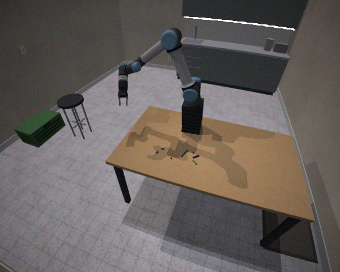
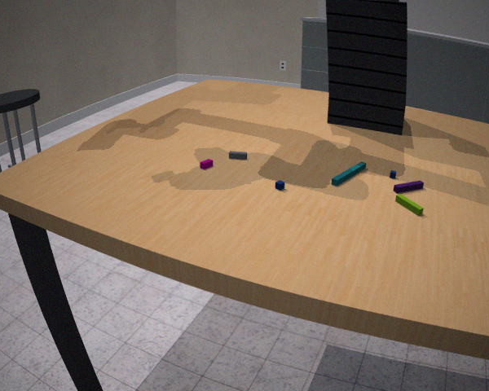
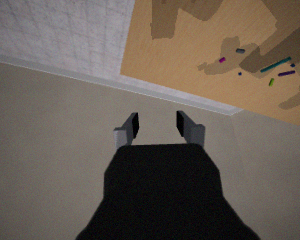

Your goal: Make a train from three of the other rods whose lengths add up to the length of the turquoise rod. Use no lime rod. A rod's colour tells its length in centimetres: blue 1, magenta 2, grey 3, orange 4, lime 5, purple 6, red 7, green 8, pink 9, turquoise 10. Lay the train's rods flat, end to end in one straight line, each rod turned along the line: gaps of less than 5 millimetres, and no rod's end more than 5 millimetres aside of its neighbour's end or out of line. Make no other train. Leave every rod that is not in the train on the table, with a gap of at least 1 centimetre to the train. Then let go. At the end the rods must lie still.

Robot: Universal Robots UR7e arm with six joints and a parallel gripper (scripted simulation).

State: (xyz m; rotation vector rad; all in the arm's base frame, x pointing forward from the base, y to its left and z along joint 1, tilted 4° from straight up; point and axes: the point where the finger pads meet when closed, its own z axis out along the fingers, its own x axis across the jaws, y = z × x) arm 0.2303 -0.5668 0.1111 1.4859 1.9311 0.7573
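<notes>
My gripper (image 1: 123,104) (image 3: 157,119) is open and empty, high up beyond the table's left edge, far from the rods. The turquoise rod (image 1: 184,153) (image 2: 349,173) (image 3: 275,64) lies flat and slanted. Right of it lie a blue rod (image 2: 392,173) (image 3: 292,65), the purple rod (image 1: 196,156) (image 2: 408,186) (image 3: 286,73) and the lime rod (image 1: 194,162) (image 2: 409,204) (image 3: 271,82). Another blue rod (image 1: 171,158) (image 2: 279,185) (image 3: 240,74) lies left of the turquoise one. Further left are the magenta rod (image 1: 157,152) (image 2: 205,164) (image 3: 222,60) and the grey rod (image 1: 162,148) (image 2: 237,155) (image 3: 240,50). All lie apart.
The wooden table (image 1: 252,164) (image 2: 194,235) (image 3: 165,65) carries the black arm pedestal (image 1: 191,117) (image 2: 366,67) behind the rods. Shadows of the arm fall across the table top. A stool (image 1: 70,101) (image 2: 11,101) and a green crate (image 1: 39,127) stand on the floor at the left.
</notes>
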